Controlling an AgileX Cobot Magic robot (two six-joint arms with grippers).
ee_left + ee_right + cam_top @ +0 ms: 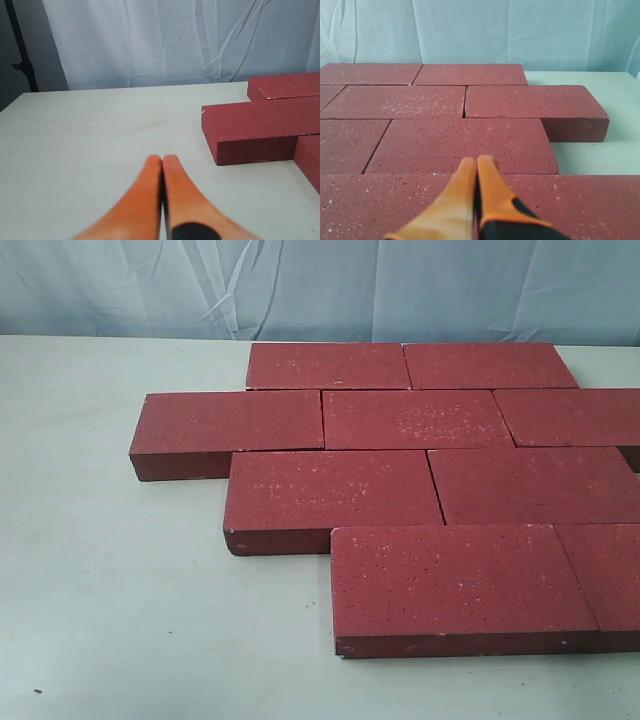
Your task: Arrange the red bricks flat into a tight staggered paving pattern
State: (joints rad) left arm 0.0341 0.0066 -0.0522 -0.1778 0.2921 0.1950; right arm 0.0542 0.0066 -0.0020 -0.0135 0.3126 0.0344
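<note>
Several dark-red bricks (pixel 417 419) lie flat on the pale table in four staggered rows, edge to edge, running off the right side of the exterior view. The nearest brick (pixel 455 582) sits at the front right. No gripper shows in the exterior view. In the left wrist view my left gripper (pixel 162 159) is shut and empty above bare table, with the ends of three bricks (pixel 260 131) off to its side. In the right wrist view my right gripper (pixel 477 161) is shut and empty, hovering well above the brick (pixel 465 142) tops.
A wrinkled pale cloth backdrop (pixel 320 285) hangs behind the table. Bare table surface (pixel 110 580) spreads to the left and front of the bricks. A dark stand pole (pixel 22 50) stands beyond the table's far corner in the left wrist view.
</note>
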